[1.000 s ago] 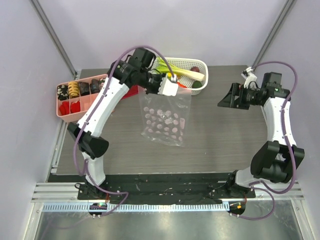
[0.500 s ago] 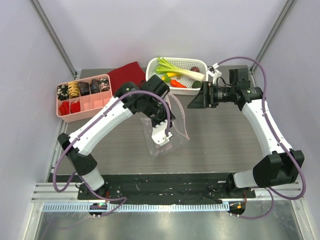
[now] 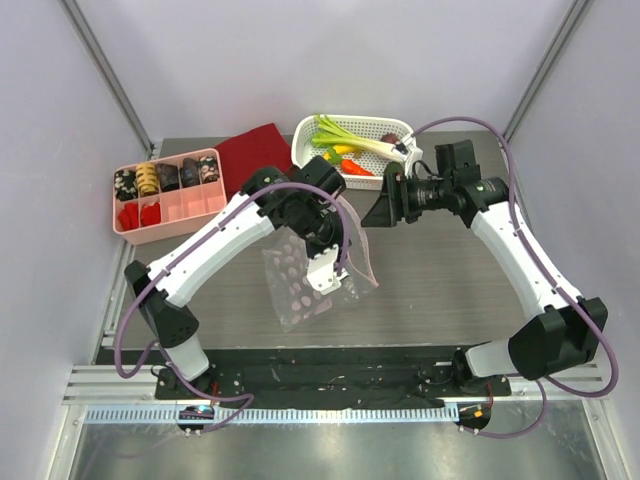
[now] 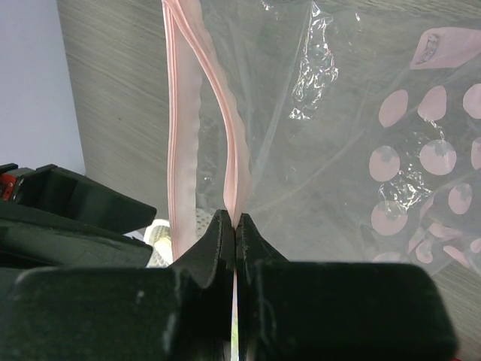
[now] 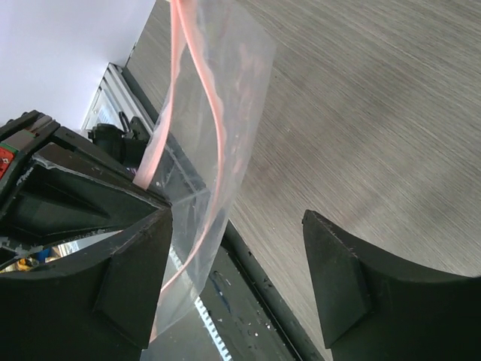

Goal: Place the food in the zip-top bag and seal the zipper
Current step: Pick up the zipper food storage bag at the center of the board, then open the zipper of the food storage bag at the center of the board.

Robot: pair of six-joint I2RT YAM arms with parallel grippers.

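Observation:
The zip-top bag [image 3: 298, 285], clear with pink dots, hangs from my left gripper [image 3: 332, 285] over the middle of the table. In the left wrist view that gripper [image 4: 235, 222] is shut on one side of the pink zipper [image 4: 184, 150], and the bag [image 4: 361, 150] spreads beyond it, its mouth open. My right gripper [image 3: 383, 210] is open, just right of the bag mouth. In the right wrist view the bag edge [image 5: 225, 113] lies against its left finger [image 5: 135, 271]. The food lies in the basket: leek [image 3: 352, 141], pepper [image 3: 357, 168], banana [image 3: 335, 152]. No slider shows.
The white perforated basket [image 3: 303, 133] stands at the back centre. A red cloth [image 3: 255, 152] lies to its left. A pink compartment tray [image 3: 165, 215] with small bits sits at the back left. Grey walls close both sides.
My left arm has swung the bag from beside the basket down toward the table's middle. My right gripper has moved left, up to the bag mouth.

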